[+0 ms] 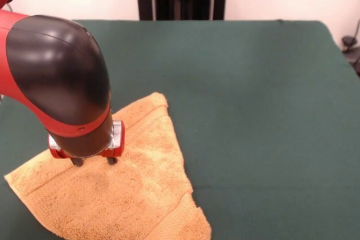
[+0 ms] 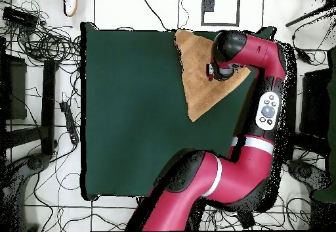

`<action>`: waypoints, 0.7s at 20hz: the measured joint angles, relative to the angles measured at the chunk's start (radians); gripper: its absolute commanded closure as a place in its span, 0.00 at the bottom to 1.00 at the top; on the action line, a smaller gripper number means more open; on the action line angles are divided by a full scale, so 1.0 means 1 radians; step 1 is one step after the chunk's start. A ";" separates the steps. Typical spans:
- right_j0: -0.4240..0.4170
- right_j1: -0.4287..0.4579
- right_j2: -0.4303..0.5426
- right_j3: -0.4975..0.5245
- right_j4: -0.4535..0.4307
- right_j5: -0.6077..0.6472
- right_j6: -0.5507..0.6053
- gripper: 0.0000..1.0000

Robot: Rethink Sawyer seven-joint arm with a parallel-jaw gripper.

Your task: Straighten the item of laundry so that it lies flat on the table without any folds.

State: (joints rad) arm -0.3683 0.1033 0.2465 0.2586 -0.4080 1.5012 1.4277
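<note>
Dark green surface (image 1: 253,111) spread wide on every side of the claw, most of it bare and lying away from the claw toward the other long edge. In the overhead view, reaching out from under the claw to a far left edge with cables (image 2: 39,45) on the floor beyond; only a sliver of that floor visible from the front.

Red and black arm (image 1: 53,77) bulking large above the claw in the front view, only its last elbow showing there. From overhead, traced whole: sweeping up from the picture's bottom, bending past a grey button panel (image 2: 267,108), ending right over the claw.

Golden-orange towel (image 1: 129,189) directly under the claw and spreading from it on all sides. In the front view, running off the bottom of the picture, one pointed corner stretching past the claw toward the robot's side, a flat woven band showing along an edge. From overhead, seen complete as a rough triangle, not a square, so clearly doubled over rather than flat; sitting at one corner of the surface, one side along the surface's edge.

Claw (image 1: 94,161) seen clearly only from the front: two dark fingertips (image 1: 77,162) parted wide, pointing straight down, at or just above the pile, gripping nothing visible. From overhead, hidden beneath the wrist
</note>
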 measured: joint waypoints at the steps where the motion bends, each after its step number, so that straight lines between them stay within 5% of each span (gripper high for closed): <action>1: 0.000 0.000 0.000 0.000 0.000 0.000 0.000 0.00; 14: -0.005 -0.005 -0.003 0.016 0.020 -0.013 0.000 0.00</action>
State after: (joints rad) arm -0.3732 0.0979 0.2430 0.2750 -0.3877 1.4887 1.4277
